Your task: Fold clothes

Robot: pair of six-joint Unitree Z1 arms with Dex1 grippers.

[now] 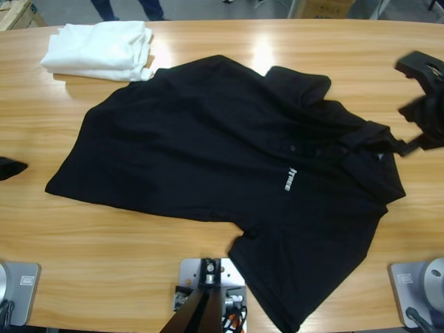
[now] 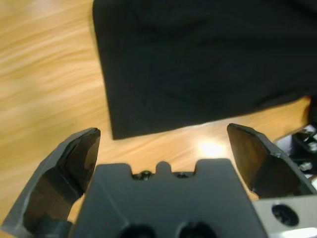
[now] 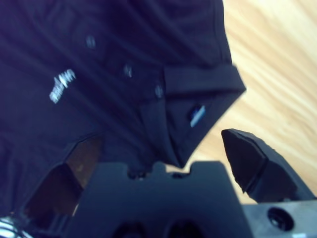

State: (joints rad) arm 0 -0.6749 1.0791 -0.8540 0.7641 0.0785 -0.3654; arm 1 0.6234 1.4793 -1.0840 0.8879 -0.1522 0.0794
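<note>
I'm seeing the black polo shirt [image 1: 229, 166] lying spread mid-counter [image 1: 104, 250], a white folded pile [image 1: 100, 48] touching its far edge. Both grippers, left [image 2: 161, 144] and right [image 3: 163, 148], are gaping, holding nothing.

High view overhead, both wrist views close, angled down, all sharing the polo shirt [image 1: 229, 173].

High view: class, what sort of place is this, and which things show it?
Probably a robot test bench: a long wooden table, a black polo shirt spread for folding, a right claw at its collar.
</note>
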